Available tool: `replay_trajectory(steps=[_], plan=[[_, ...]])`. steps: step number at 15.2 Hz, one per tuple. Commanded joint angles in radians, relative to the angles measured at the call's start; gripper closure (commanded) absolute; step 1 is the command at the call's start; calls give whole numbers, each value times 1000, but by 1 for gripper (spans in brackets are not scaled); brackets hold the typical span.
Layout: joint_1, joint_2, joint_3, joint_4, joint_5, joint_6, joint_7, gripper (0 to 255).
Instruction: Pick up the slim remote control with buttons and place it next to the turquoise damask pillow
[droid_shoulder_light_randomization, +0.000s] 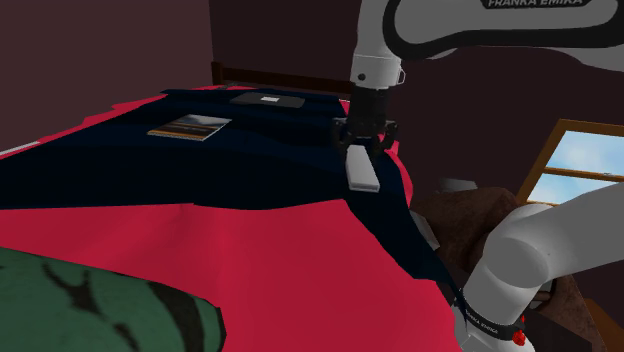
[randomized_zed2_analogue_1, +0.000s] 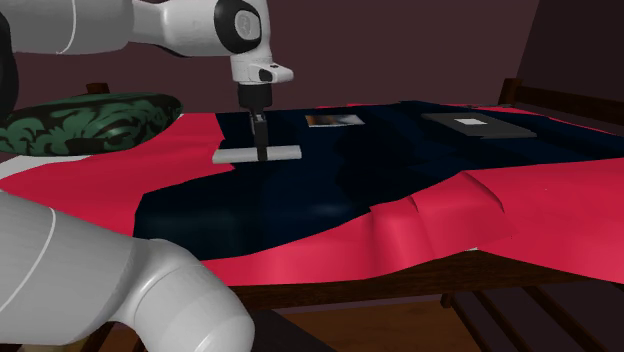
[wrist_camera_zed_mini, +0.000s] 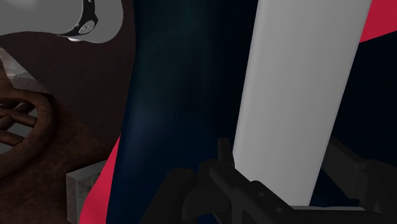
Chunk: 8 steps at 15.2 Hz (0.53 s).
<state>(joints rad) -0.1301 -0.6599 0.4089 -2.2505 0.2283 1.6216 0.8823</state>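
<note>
Grey-white remote (randomized_zed2_analogue_1: 240, 155): plain slab, no buttons drawn. It is over the navy cover (droid_shoulder_light_randomization: 150, 165) of the bed, near the bed edge on the stand's side. Cannot tell whether it has cleared the cover.
End effector (randomized_zed2_analogue_1: 262, 150): fingers (wrist_camera_zed_mini: 224, 167) narrow, clamped across the remote's width.
Long axis: level with the bed, running side to side across the second exterior view, crosswise to the fingers.
Pointing: both ends look alike, so front end not determinable.
Pillow (randomized_zed2_analogue_1: 90, 120): dark green, patterned, well apart from the remote, at the second exterior view's left.
Risk, pivot: the grip looks slightly off mid-length, so the longer end could sag or swing in transit.
Risk, snag: a low carry could catch folds in the red cover (randomized_zed2_analogue_1: 430, 225).
Risk, placement: a slip here, near the edge, would send it off the bed. A late release could land it on the pillow, not beside it.
</note>
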Motion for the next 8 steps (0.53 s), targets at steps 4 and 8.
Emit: replay_trajectory(steps=[4,8], plan=[[-6,14,-10,76,-10,-63,4,255],[-11,29,-16,141,-18,-113,8,255]])
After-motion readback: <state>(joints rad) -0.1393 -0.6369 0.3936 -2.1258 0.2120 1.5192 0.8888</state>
